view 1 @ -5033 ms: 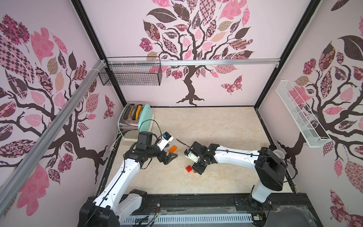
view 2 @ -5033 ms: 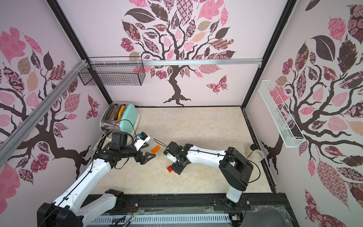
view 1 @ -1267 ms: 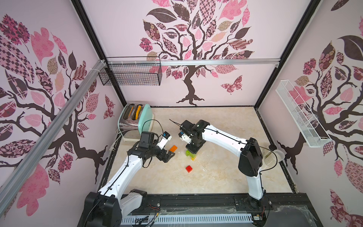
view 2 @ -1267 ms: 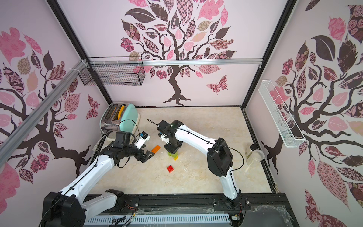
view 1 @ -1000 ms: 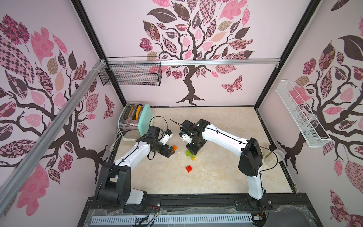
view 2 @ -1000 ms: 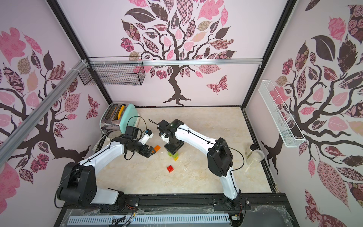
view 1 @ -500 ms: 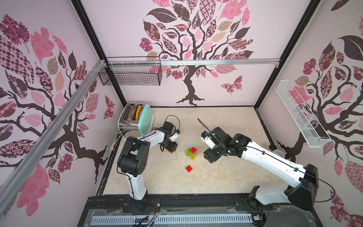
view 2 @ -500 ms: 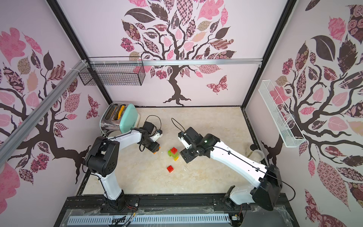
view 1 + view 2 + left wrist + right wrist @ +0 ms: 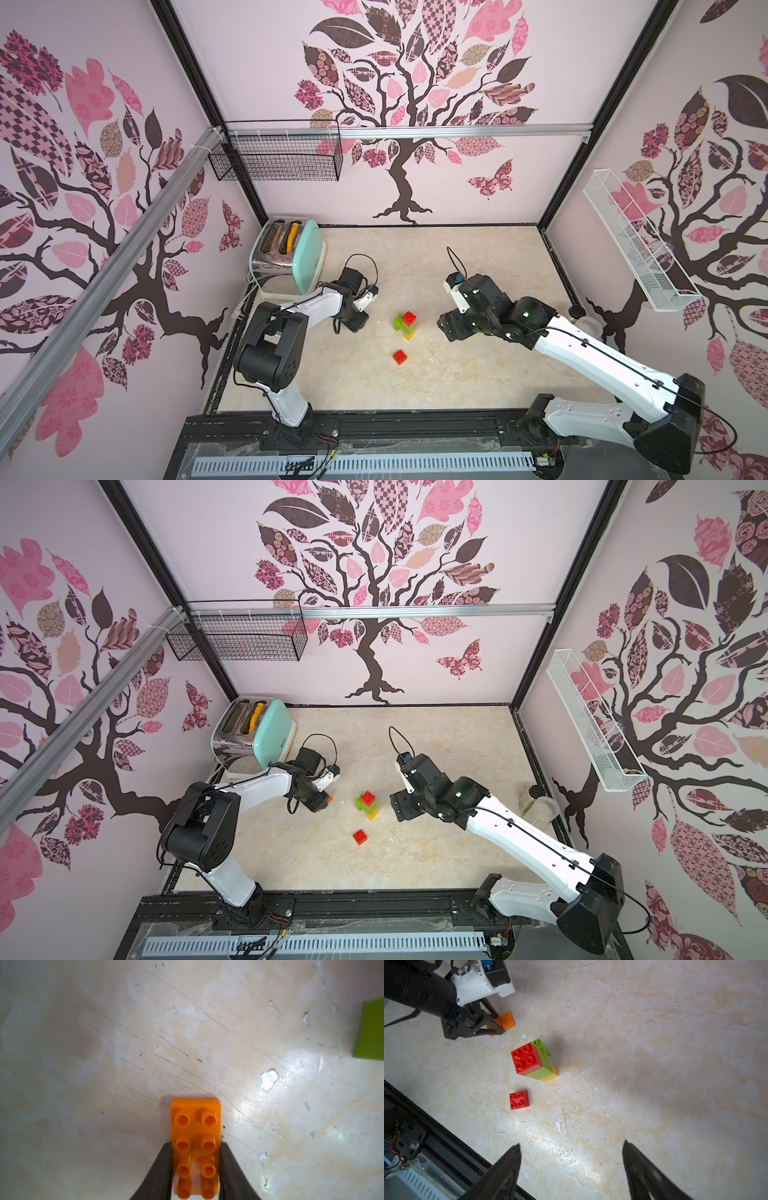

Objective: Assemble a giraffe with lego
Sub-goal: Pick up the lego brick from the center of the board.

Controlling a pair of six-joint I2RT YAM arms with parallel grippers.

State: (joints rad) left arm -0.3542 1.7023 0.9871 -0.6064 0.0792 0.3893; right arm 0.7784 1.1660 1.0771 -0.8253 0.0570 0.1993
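The giraffe (image 9: 406,326) stands mid-table in a top view, freshly red-capped. Left wrist view: my left pincer (image 9: 195,1146) has just clenched on the orange brick (image 9: 195,1118), likely my next piece. Right wrist view: my right pincer (image 9: 571,1145) gapes empty, drawn back from the giraffe.

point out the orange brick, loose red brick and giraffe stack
orange brick (image 9: 195,1142): left wrist view, studded top
loose red brick (image 9: 519,1100): right wrist view, studded top
giraffe stack (image 9: 529,1058): right wrist view, red top brick
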